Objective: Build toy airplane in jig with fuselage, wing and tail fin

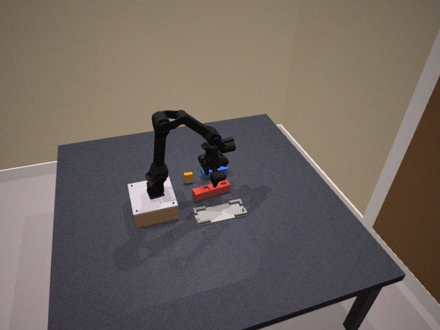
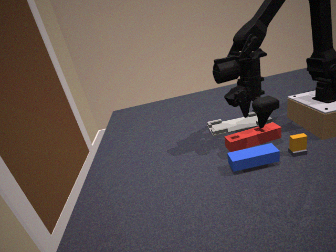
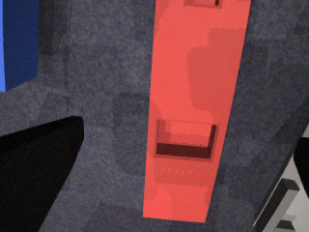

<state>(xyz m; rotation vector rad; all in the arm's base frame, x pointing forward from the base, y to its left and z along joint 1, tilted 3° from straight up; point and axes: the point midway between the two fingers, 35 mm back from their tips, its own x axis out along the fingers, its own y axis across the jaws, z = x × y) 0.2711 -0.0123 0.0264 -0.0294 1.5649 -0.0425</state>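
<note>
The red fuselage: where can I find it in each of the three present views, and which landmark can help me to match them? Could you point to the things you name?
Top: just right of the centre, below the middle; the red fuselage (image 1: 212, 190) (image 2: 251, 140) (image 3: 185, 193).
Exterior: right of the centre, between the blue block (image 1: 205, 172) (image 2: 253, 157) (image 3: 19, 43) and the pale jig.
Wrist: centre to upper right, cut off by the top edge.
Shared landmark: the rectangular sockets in its top.
</note>
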